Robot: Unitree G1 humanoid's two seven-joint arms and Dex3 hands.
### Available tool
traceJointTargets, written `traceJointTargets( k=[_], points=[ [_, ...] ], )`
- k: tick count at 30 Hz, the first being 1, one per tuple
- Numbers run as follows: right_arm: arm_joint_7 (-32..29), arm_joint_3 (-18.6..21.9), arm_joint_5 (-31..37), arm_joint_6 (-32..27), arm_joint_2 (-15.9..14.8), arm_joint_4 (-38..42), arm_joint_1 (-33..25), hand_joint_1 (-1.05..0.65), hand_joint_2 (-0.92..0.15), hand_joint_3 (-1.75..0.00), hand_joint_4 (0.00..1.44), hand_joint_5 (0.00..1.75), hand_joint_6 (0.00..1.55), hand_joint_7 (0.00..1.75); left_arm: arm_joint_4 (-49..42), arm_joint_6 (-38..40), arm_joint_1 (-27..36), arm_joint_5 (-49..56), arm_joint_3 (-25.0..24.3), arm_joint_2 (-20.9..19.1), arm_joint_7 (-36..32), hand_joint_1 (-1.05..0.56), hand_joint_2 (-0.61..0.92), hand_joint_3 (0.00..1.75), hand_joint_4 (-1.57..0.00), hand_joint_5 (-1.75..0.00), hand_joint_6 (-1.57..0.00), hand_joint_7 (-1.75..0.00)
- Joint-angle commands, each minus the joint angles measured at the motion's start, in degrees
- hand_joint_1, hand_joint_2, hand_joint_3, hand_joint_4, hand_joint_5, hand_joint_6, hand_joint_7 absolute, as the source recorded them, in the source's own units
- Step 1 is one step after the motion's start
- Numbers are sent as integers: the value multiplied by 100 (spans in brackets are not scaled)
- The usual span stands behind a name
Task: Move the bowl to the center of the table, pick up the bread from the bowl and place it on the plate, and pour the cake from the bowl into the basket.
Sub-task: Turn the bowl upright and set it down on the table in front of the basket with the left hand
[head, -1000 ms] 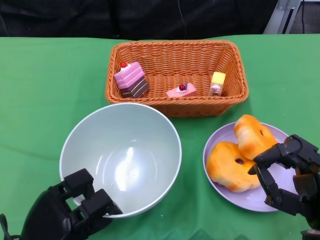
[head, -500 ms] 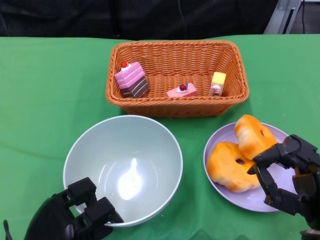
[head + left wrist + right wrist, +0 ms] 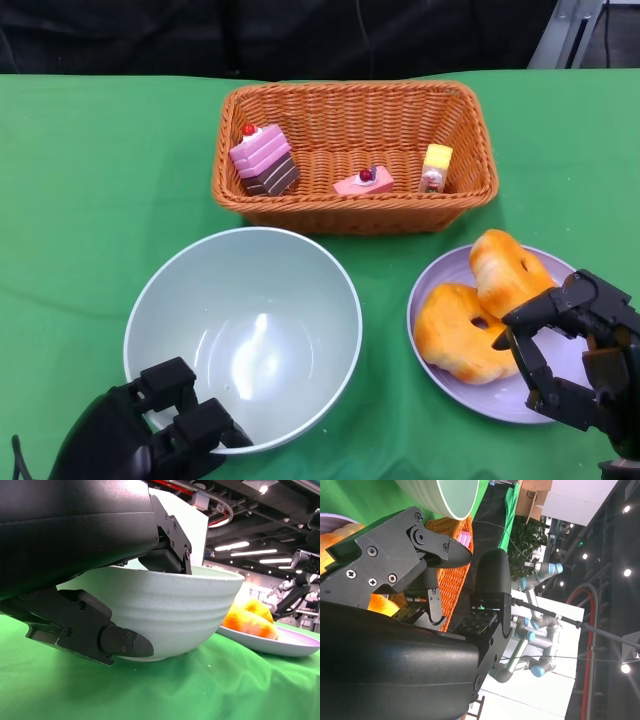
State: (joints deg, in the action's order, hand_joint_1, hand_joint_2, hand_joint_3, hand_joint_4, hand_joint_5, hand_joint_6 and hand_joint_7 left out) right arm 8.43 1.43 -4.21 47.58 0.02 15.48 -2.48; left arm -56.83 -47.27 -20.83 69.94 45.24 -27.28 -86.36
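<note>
Emptied bowl (image 3: 243, 335) settles back on the table, its near rim pinched in the left hand (image 3: 150, 435); cakes (image 3: 262, 158) lie in the basket (image 3: 352, 112), bread (image 3: 465, 330) just beyond the right hand's (image 3: 575, 350) spread, empty fingers.

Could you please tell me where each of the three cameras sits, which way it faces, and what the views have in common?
Head view: high on the robot, looking down at the table; it shows the basket, bowl, plate, left hand and right hand.
Right wrist view: behind the right hand, turned sideways, facing the basket and a room beyond.
Left wrist view: low by the table, behind the left hand that grips the bowl's rim, facing the bread.
Shared: the bowl shows in all three.
</note>
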Motion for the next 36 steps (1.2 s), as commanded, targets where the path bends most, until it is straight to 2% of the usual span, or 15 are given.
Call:
traceJointTargets(
  k=[1,8,13,17,20,25,29,35,36],
  points=[
    [-18,48,-8,53,-58,-43,-16,-15,-53,-89,79,126,75,110,-117,-136,-92,-87,63,-8,-413,-8,92,41,-59,-149,-59,-110],
    [-47,45,-3,51,-21,-73,-26,-14,-54,-87,79,126,75,110,-401,-242,-216,-211,187,112,-65,-6,92,40,-52,-166,-52,-128],
    [-75,48,60,94,-24,-60,-23,-15,-55,-87,79,126,75,110,-602,-303,-279,-345,244,192,169,-8,92,42,-51,-169,-51,-131],
    [-63,27,18,55,-6,-100,-49,-15,-55,-87,79,126,75,109,-737,-431,-298,-540,218,225,700,-10,92,43,-47,-174,-49,-133],
    [-50,29,10,58,-21,-92,-42,-16,-55,-85,79,126,75,109,-790,-479,-321,-685,226,225,1212,-12,92,43,-46,-174,-49,-133],
    [-84,30,55,25,-10,-143,-69,-14,-56,-85,79,126,76,109,-787,-430,-313,-815,246,221,1627,-13,92,38,-51,-169,-53,-128],
    [-77,13,20,-55,3,-213,-106,-13,-55,-87,79,126,75,109,-761,-475,-311,-927,234,221,1838,-14,92,36,-52,-167,-56,-123],
    [-55,12,8,-15,0,-181,-93,-13,-54,-89,79,126,75,109,-763,-424,-301,-1025,202,245,2030,-14,92,38,-50,-170,-55,-127],
    [-49,10,8,-16,-6,-181,-93,-13,-54,-90,79,126,75,109,-755,-414,-293,-1042,193,243,2060,-15,92,38,-51,-167,-57,-122]
  ],
)
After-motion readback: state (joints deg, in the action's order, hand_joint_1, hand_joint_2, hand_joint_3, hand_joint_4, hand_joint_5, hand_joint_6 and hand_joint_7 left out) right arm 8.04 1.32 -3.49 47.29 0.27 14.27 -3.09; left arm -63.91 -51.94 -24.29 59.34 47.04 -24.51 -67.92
